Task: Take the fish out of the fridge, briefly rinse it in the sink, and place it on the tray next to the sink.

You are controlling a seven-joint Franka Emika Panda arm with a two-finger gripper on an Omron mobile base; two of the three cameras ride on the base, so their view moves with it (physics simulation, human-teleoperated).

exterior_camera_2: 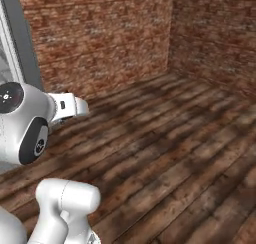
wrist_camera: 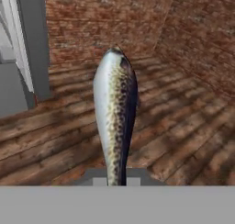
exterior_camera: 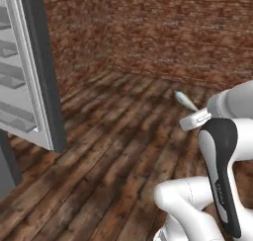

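One step of three looks done: the slender silver-grey speckled fish (wrist_camera: 114, 113) is out of the tall grey fridge (exterior_camera: 29, 77) and rides in the robot's two-finger gripper (wrist_camera: 117, 179). In the hand view its body rises from the 6 o'clock edge toward 12 o'clock, its lower end pinched between the jaws, which press tight on it. In the left base view the fish (exterior_camera: 186, 101) pokes out toward 11 o'clock from the white hand, above the brown wooden plank floor (exterior_camera: 108, 151). The fridge's open door with its racks stands at 9 o'clock, well apart from the fish. A red-brown brick wall (exterior_camera_2: 100, 33) fills the far side. The rinse and the setting down are, by my judgement, both left, and the base must first turn or drive to reach them.
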